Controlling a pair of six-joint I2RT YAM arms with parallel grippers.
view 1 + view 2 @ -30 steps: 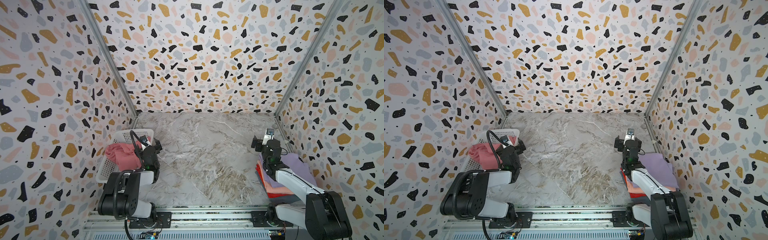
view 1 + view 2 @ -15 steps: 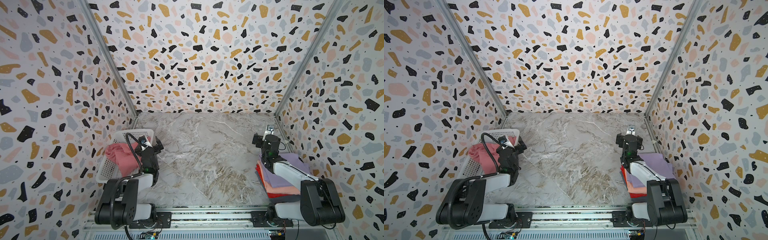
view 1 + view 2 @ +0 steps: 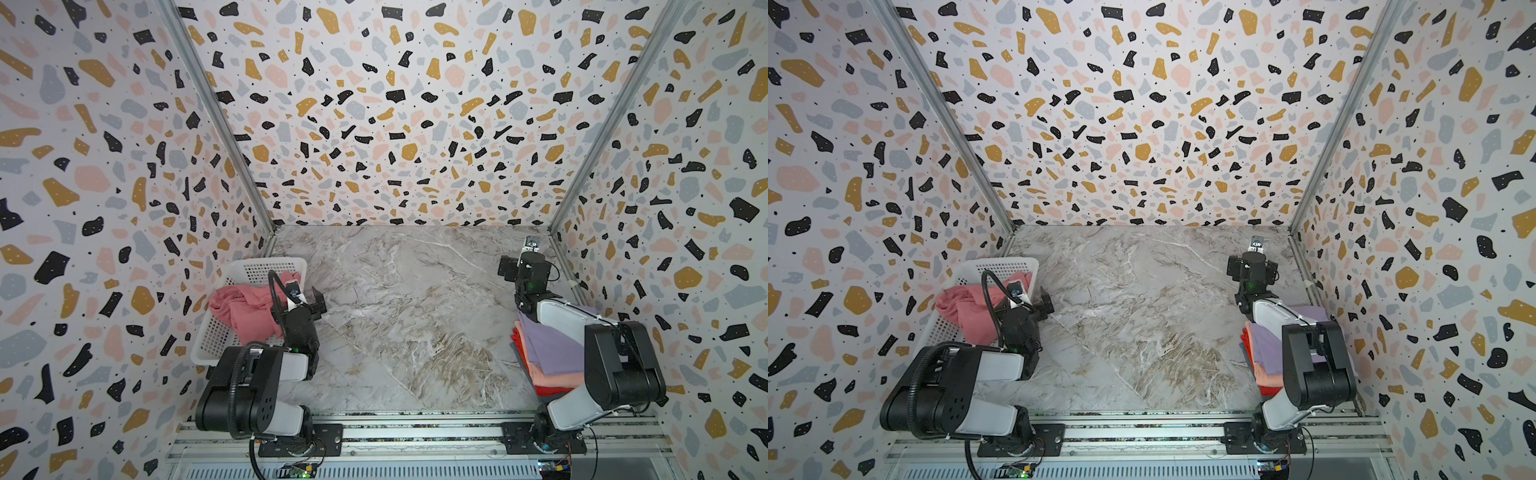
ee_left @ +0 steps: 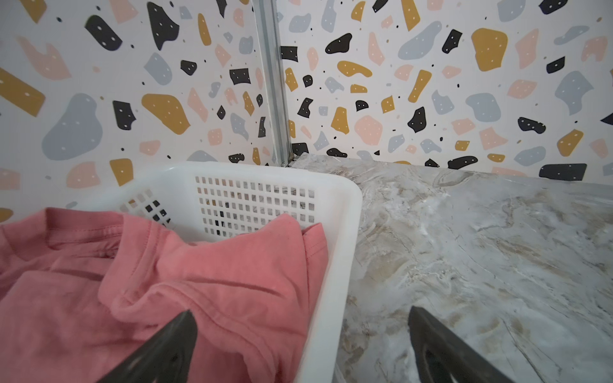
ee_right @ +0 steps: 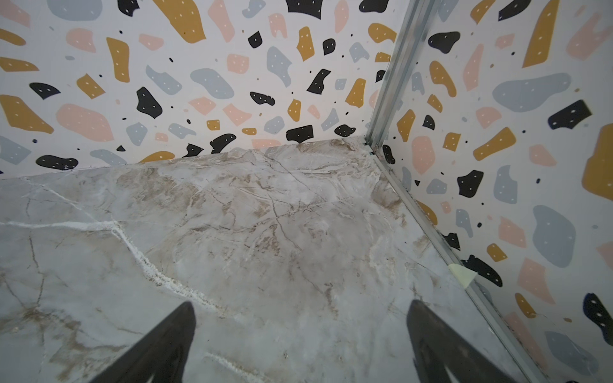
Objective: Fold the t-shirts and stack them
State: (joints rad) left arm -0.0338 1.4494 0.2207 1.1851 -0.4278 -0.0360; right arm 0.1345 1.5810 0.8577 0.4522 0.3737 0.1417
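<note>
T-shirts [image 3: 548,349] stacked rightward, presumably keeping the surface's [image 3: 415,311] middle free; pink shirt [image 3: 245,311] lies in basket [image 3: 266,262]; left tool [image 4: 302,310], right tool [image 5: 300,303] gape empty.

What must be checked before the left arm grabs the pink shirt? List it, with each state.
1. Left gripper open, empty: ok.
2. Right gripper open, empty: ok.
3. Rose pink t-shirt lies crumpled in the white basket: ok.
4. Left gripper centred over the rose pink t-shirt: not ok; it straddles the basket's rim.
5. Table bare between the arms for folding: ok.
6. Folded stack square under the lilac t-shirt: cannot tell; the right arm hides part.
</note>
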